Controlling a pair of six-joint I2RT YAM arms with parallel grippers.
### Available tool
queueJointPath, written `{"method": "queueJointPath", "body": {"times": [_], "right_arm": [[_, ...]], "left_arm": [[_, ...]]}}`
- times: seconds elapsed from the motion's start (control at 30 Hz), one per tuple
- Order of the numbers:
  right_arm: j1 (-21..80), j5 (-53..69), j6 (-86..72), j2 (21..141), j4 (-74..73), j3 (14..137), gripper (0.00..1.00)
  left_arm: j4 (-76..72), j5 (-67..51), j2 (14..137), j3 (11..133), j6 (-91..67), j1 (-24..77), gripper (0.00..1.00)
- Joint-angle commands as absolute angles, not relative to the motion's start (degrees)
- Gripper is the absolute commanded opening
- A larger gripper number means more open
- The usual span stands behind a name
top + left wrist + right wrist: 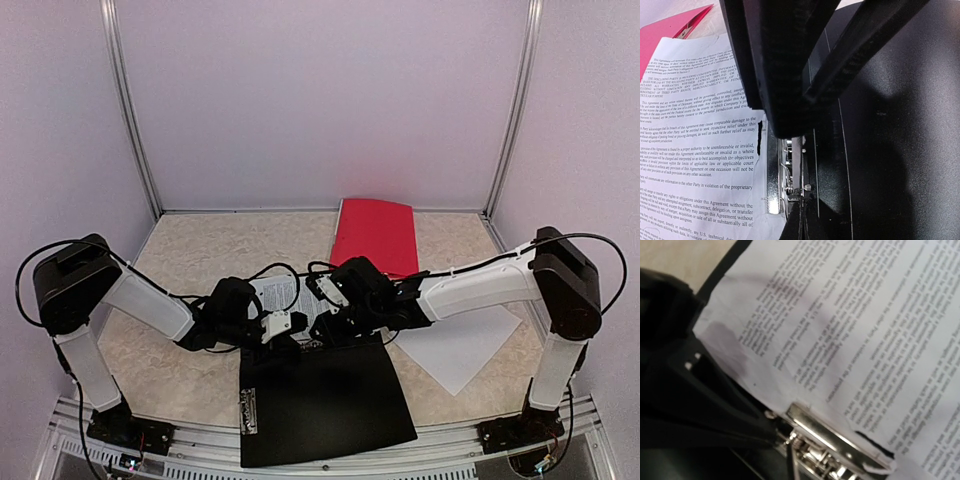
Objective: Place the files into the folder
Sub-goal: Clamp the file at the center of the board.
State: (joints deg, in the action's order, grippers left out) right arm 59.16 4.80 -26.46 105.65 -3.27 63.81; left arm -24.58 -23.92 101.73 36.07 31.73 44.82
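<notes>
Open black folder (330, 415) held printed sheet (283, 293) beside clip (826, 430) | arms met over it | left gripper (293, 330) closed | right gripper (322, 334) opening: could not tell

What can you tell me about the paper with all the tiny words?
The paper is a white sheet packed with small black print in paragraphs. It lies flat, face up, seemingly on the far half of the open black folder, one edge beside the shiny metal clip. That edge looks ragged, with small tears near the clip. A red folder lies beyond it.
</notes>
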Motion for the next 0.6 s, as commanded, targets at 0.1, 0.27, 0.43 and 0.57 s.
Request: {"method": "queueJointPath", "body": {"times": [0.1, 0.27, 0.43, 0.57], "right_arm": [[59.69, 3.62, -26.19, 106.52, -5.21, 65.17, 0.16], [59.69, 2.87, -26.42, 106.2, -5.91, 64.95, 0.04], [59.68, 1.62, -27.08, 105.77, -6.68, 64.31, 0.0], [59.68, 0.61, -27.78, 105.82, -7.49, 63.78, 0.0]], "left_arm": [[-19.78, -21.11, 101.84, 35.67, 31.46, 44.3, 0.0], [-19.74, -21.11, 101.89, 35.68, 31.55, 44.27, 0.0], [-19.64, -21.1, 102.02, 35.68, 31.55, 44.3, 0.0], [-19.52, -21.18, 102.04, 35.77, 31.71, 44.3, 0.0]]}}
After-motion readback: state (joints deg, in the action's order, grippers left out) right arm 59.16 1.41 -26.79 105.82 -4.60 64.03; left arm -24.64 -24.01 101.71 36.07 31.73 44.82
